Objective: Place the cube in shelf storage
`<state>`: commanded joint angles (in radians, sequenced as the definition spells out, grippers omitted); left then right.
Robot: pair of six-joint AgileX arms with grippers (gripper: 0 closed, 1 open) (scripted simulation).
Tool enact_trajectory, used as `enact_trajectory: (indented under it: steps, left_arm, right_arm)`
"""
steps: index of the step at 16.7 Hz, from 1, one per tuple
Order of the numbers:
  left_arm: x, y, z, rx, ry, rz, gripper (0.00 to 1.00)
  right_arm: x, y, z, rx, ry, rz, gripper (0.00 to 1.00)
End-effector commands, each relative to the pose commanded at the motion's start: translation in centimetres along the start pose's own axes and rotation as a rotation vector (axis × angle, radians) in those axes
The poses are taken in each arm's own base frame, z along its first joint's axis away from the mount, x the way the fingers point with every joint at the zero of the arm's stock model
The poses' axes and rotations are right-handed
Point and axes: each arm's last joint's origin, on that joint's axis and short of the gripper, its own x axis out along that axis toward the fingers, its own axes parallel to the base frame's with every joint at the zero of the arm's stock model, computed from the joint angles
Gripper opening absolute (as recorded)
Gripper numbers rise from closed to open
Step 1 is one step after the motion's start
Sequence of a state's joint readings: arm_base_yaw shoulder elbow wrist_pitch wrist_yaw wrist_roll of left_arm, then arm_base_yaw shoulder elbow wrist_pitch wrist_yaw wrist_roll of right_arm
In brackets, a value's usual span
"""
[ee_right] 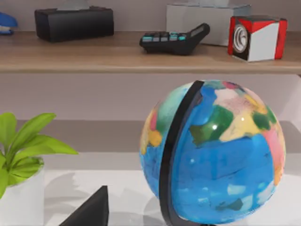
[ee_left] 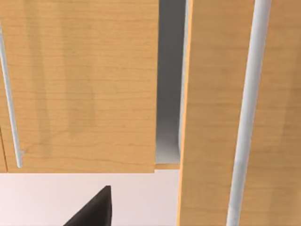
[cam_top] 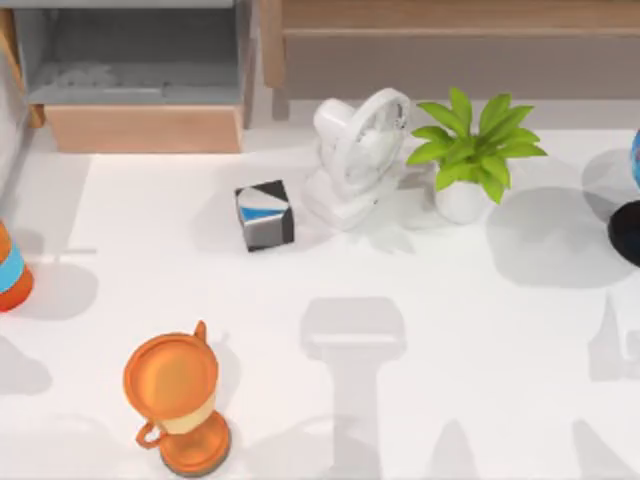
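Shelf storage, wide light-brown wooden unit (cam_top: pixel 450 15) at 12 to 1 o'clock of the white tabletop (cam_top: pixel 450 330), likely keeps its grey-brown recess (cam_top: pixel 450 65) free for the puzzle cube, whose place is just left of the desk fan; left gripper (ee_left: pixel 94 212) and right gripper (ee_right: pixel 89 209) state: cannot tell.

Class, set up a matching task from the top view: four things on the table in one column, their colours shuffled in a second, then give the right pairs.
Things:
1. trophy cup
2. desk fan
3. potted plant
4. dark cube

Colours:
A. white
B. black, white and blue
C. orange
D. green leaves, white pot

Pairs: 1-C, 2-A, 3-D, 4-B
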<state>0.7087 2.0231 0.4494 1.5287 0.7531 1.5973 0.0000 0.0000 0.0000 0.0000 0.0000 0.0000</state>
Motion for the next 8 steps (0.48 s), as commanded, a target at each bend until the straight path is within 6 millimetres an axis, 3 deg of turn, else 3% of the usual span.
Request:
enact_trajectory:
  steps: [2,8]
  left_arm:
    - [-0.75,-0.01,0.03,0.0,0.0,0.0,1.0]
    - [-0.57,0.18,-0.7,-0.008,0.028,0.0,1.0]
  right_arm:
    - [0.0,0.0,0.0,0.0,0.0,0.0,1.0]
    - [0.0,0.0,0.0,0.0,0.0,0.0,1.0]
